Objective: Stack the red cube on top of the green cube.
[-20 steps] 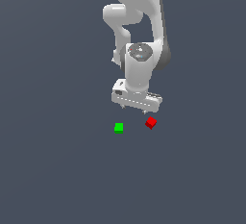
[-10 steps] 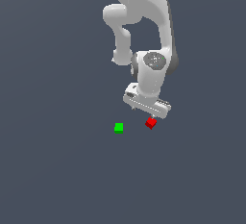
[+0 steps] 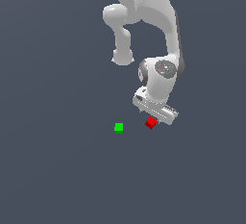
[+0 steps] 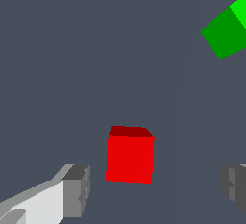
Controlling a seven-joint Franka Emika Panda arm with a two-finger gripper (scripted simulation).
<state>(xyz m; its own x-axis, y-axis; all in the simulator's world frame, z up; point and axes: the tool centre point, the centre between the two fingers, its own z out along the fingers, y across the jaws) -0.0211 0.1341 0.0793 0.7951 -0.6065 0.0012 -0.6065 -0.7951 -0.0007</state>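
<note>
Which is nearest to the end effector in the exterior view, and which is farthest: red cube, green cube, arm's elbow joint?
1. Red cube: right under the end effector.
2. Green cube: toward the exterior view's left, on the floor.
3. Elbow joint: high above, farthest.

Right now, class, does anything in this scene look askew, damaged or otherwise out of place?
Nothing stands out. The red cube sits flat on the surface between the open gripper's fingers, untouched. The green cube rests apart from it, toward the exterior view's left. Neither looks damaged.
</note>
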